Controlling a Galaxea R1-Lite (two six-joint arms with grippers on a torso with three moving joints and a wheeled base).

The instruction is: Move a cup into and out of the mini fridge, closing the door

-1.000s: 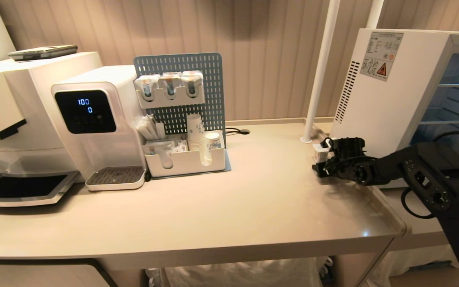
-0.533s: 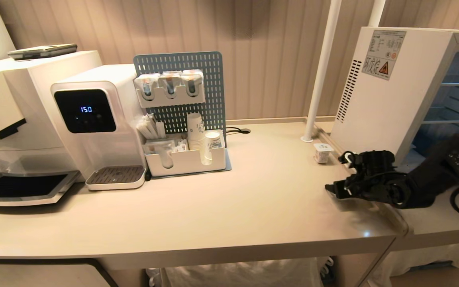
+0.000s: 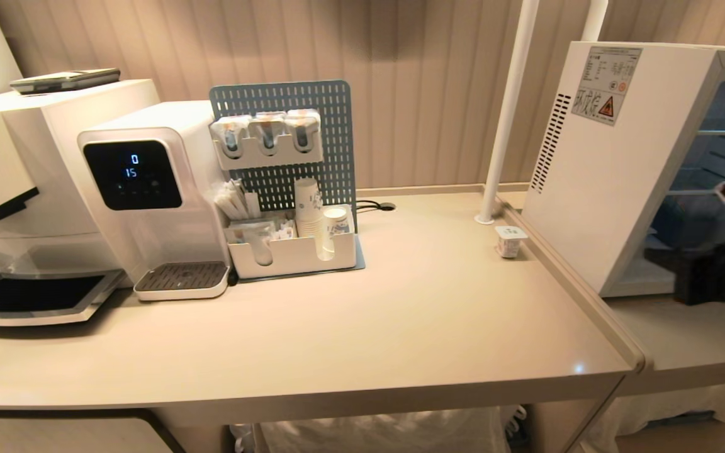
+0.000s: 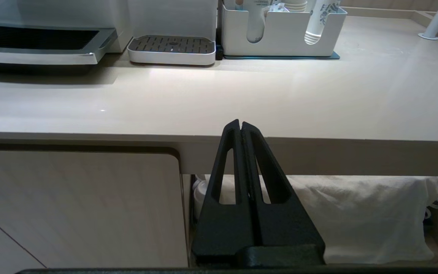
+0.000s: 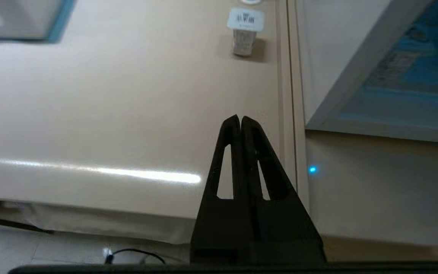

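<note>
Standing upright on the beige counter (image 3: pixel 400 327), the cup (image 3: pixel 510 241) sits near the mini fridge (image 3: pixel 614 157), just beside the counter's raised edge strip. We hold our right gripper (image 5: pixel 240 121) clenched and empty above the counter's front corner, well apart from the cup. Our left gripper (image 4: pixel 240 125) hangs clenched, parked in front of the counter's front edge

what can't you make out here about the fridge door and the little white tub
- Door of the white boxy mini fridge: cut off by the head view's right edge, so open or closed cannot be told.
- Small white plastic tub: lid print too small in head view, blurred in right wrist view.
- Fridge shelves: partly hidden by the dark right arm.
</note>
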